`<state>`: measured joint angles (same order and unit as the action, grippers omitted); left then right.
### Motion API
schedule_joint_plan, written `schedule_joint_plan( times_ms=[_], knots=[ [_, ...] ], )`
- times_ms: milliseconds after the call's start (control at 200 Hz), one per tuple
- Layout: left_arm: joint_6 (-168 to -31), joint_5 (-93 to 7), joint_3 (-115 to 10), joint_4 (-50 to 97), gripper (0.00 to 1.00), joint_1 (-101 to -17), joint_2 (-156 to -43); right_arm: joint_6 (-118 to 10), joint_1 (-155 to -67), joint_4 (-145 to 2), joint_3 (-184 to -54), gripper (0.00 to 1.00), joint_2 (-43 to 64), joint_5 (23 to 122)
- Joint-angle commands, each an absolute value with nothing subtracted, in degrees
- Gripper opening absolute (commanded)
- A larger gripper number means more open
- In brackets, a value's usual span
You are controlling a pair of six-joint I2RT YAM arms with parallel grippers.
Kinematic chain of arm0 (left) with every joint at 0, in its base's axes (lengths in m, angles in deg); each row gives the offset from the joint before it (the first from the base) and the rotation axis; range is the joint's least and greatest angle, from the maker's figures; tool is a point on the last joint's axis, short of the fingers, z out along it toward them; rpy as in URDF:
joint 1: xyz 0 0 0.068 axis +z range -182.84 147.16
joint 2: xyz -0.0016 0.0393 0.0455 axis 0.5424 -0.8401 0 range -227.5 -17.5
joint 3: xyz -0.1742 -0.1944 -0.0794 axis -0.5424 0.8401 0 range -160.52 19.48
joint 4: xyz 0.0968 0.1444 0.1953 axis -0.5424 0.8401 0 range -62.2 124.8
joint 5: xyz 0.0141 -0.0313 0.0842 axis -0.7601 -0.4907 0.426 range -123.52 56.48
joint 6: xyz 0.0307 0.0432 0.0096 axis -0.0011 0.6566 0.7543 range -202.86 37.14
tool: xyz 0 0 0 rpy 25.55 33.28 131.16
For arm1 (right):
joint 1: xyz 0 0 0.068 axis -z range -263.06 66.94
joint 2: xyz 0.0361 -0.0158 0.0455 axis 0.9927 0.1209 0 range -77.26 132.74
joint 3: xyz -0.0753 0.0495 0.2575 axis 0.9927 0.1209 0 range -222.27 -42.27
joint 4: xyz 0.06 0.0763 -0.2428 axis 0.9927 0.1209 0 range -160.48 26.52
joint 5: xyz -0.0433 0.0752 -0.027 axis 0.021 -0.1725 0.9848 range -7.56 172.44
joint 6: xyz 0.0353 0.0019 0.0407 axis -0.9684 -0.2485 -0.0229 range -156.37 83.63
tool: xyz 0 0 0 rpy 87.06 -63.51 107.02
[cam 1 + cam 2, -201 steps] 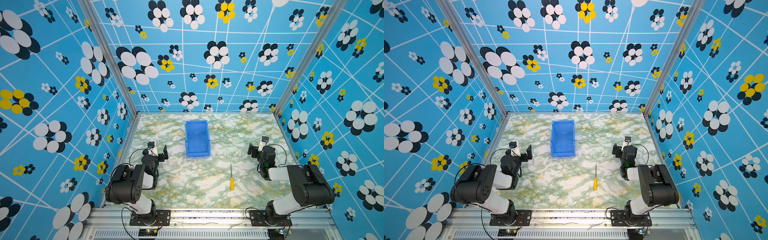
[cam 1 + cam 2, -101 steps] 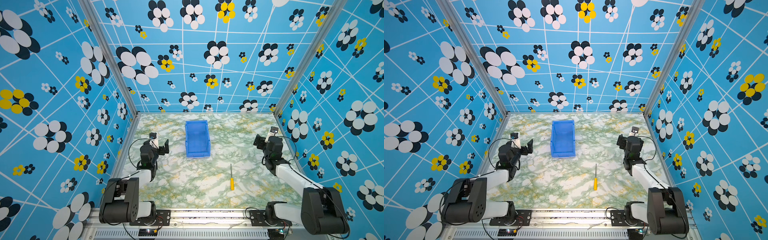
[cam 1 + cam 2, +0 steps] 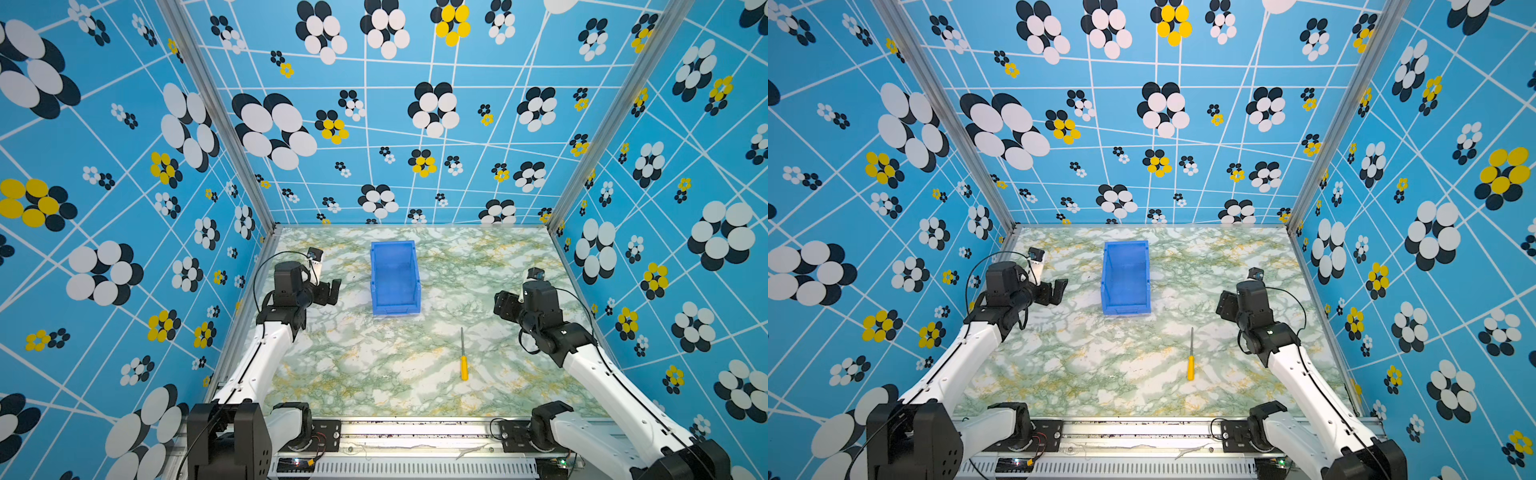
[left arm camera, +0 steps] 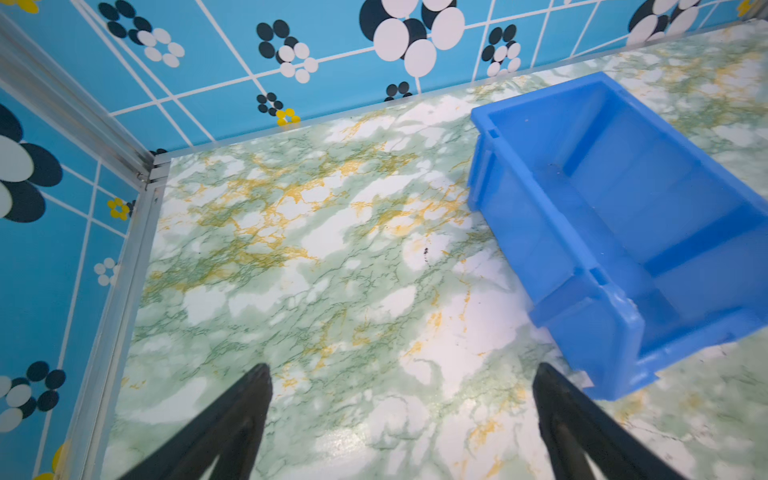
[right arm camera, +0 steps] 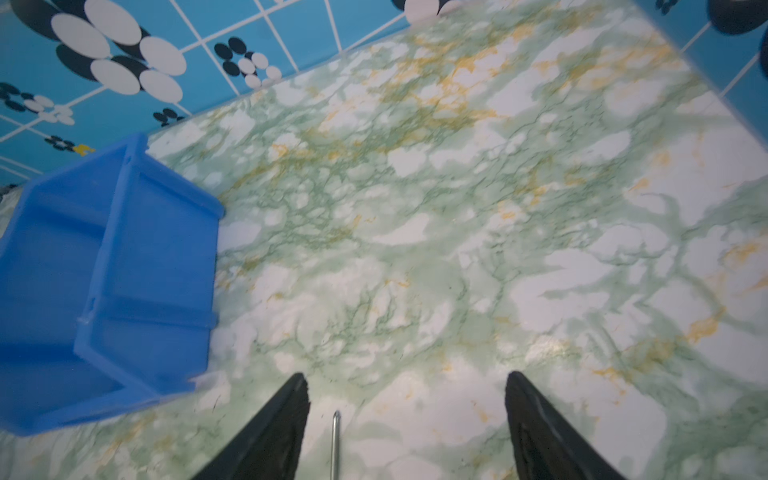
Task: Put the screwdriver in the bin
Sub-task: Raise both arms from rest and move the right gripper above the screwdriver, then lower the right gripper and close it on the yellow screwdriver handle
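The screwdriver (image 3: 464, 365) (image 3: 1190, 366) lies flat on the marble table in both top views, yellow handle toward the front edge, thin shaft pointing at the back wall. The blue bin (image 3: 395, 274) (image 3: 1125, 274) stands behind it, mid-table, with nothing inside. My right gripper (image 3: 504, 306) (image 3: 1224, 305) hovers open, right of the screwdriver and farther back. In the right wrist view the gripper (image 5: 407, 380) frames bare table, and only the screwdriver (image 5: 336, 440) shaft tip shows, near one finger. My left gripper (image 3: 330, 291) (image 3: 1058, 291) (image 4: 401, 374) is open, left of the bin (image 4: 615, 216) (image 5: 104, 266).
Patterned blue walls with aluminium posts (image 3: 216, 124) close the table in on three sides. A metal rail (image 3: 407, 432) with both arm bases runs along the front edge. Bare marble top (image 3: 374, 365) lies between the two arms.
Both arms have unfolded from their tucked pose and stretched out over the table. The right gripper has swung inward toward the screwdriver. Screwdriver and bin have stayed put.
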<state>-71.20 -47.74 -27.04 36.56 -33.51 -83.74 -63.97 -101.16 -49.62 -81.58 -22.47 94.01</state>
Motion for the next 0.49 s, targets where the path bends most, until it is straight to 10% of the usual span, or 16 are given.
schedule_joint_plan(
  times_ms=[0,490],
  knots=[
    [-67.09,-50.69,-31.81,54.47,0.99,-36.84,-82.6,-69.61,-105.8,-39.72,-80.85,0.77,-23.79,92.13],
    [-67.43,-55.17,-45.73,74.53,0.99,-42.72,-83.03,-76.84,-124.99,-31.67,-81.43,0.57,-13.84,91.85]
  ],
)
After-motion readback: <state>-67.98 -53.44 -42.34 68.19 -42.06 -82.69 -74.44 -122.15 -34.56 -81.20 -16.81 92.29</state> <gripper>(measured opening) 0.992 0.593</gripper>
